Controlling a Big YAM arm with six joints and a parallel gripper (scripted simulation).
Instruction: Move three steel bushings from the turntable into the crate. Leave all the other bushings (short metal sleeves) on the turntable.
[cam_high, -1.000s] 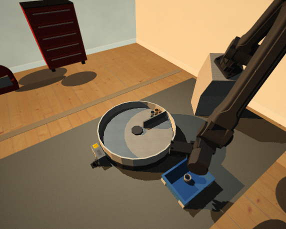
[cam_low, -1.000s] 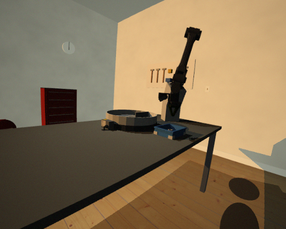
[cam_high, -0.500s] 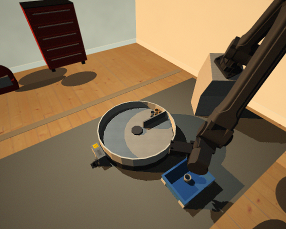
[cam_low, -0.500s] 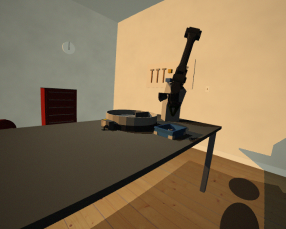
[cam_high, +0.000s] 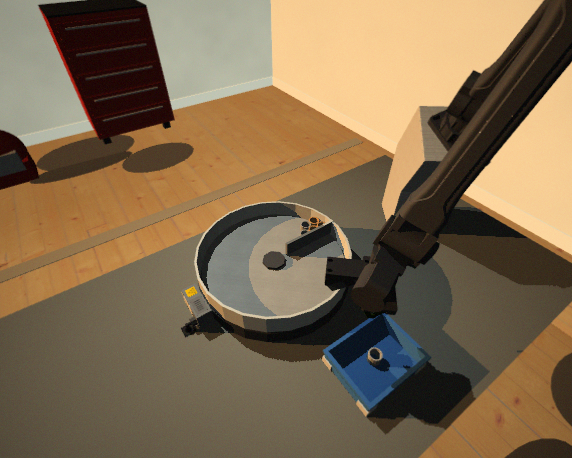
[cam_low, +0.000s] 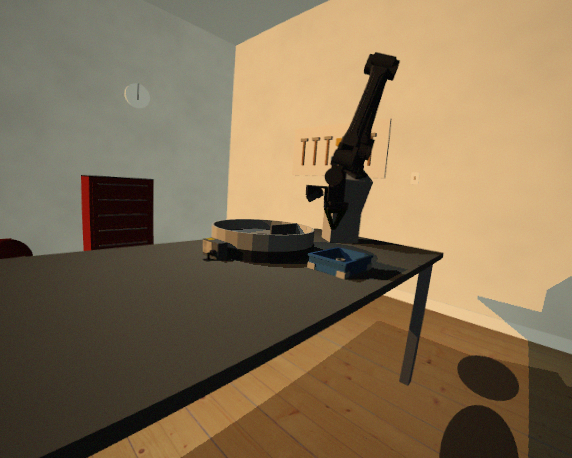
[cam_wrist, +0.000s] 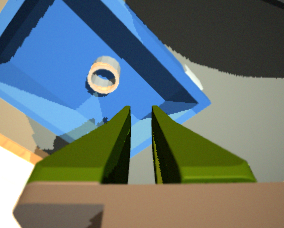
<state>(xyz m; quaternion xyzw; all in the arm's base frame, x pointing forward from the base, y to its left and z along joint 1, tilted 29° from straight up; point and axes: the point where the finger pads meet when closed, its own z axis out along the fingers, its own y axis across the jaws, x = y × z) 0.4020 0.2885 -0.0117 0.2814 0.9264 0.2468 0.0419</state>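
Hand (cam_low: 336, 226) (cam_wrist: 141, 114): near-closed, nothing pinched; we find it above the crate (cam_high: 346, 384) (cam_low: 332, 266) (cam_wrist: 172, 65).
Bushing (cam_high: 376, 353) (cam_low: 341, 259) (cam_wrist: 103, 77): inside the crate.
Clustered bushings (cam_high: 311, 224): on the turntable, crowded by its divider (cam_high: 311, 240) (cam_low: 285, 229); we judge misgrips likely.

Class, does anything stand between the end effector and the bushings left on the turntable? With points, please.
Yes: the turntable's rim (cam_high: 295, 322) (cam_low: 280, 243) stands up between the end effector (cam_low: 334, 226) (cam_wrist: 141, 107) and the bushings (cam_high: 314, 221). A divider (cam_high: 312, 241) (cam_low: 285, 229) rises right beside them too.
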